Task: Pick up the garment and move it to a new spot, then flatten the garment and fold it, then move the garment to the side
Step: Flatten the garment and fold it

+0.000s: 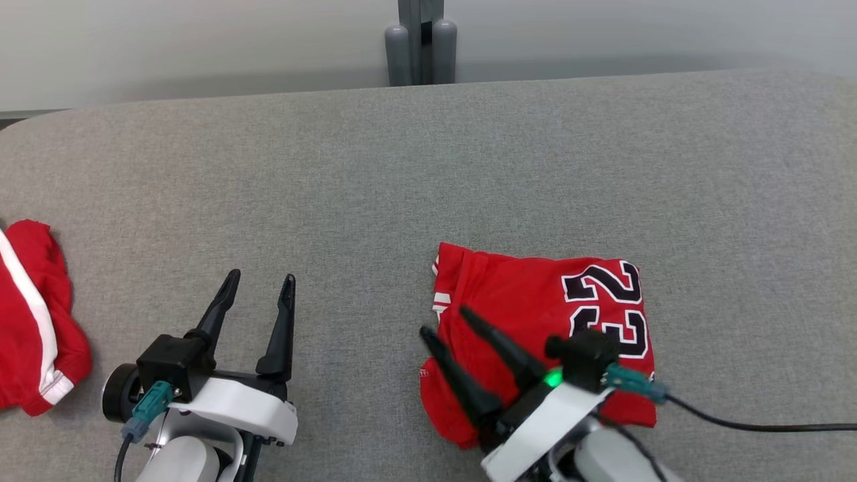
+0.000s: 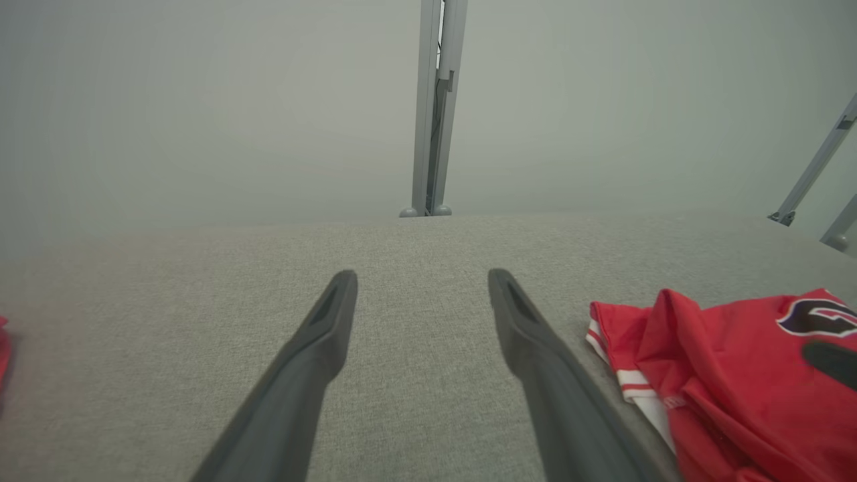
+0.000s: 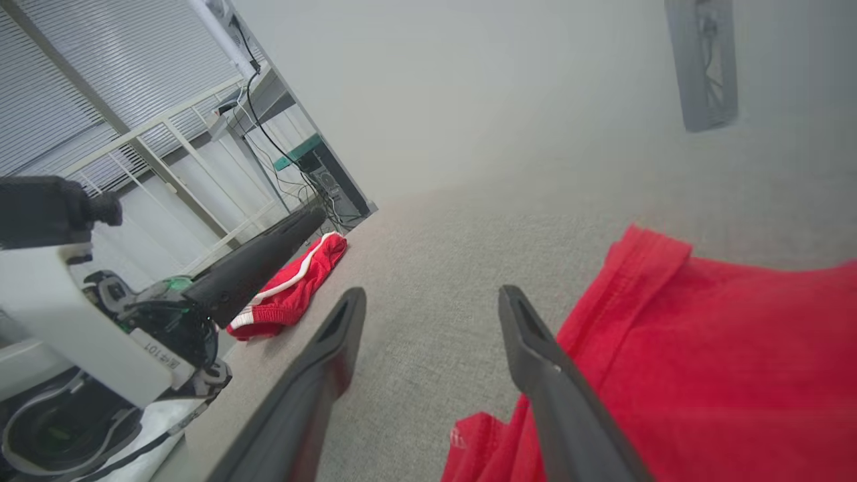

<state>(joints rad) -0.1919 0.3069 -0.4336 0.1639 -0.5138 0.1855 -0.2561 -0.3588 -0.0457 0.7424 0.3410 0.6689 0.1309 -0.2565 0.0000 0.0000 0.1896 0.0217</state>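
Red basketball jersey (image 1: 535,301) with a black-and-white number lies on the grey cloth-covered desk (image 1: 428,167), in the near part and to the right of the middle. It is folded into a compact, almost square packet, the number on top. The edges are quite neat, only the near left corner looks a little rumpled.

I judge that the picking up, the flattening and the folding are done. What may be left is the last move to the side. The packet already lies off-centre, so I cannot say for sure if this step is finished or not yet made.

The right gripper (image 1: 443,321) hovers over the left edge of the jersey with its jaws apart and holds nothing. The left gripper (image 1: 261,276) is also open and empty, over bare desk, well apart from the jersey.

A second red garment (image 1: 33,314) with a white stripe lies crumpled at the far left edge of the desk, well away. The black cable (image 1: 770,425) from the right wrist runs out to the right, near the jersey; in a shift toward that side it could catch the cloth. A grey post (image 1: 420,40) stands behind the far edge.
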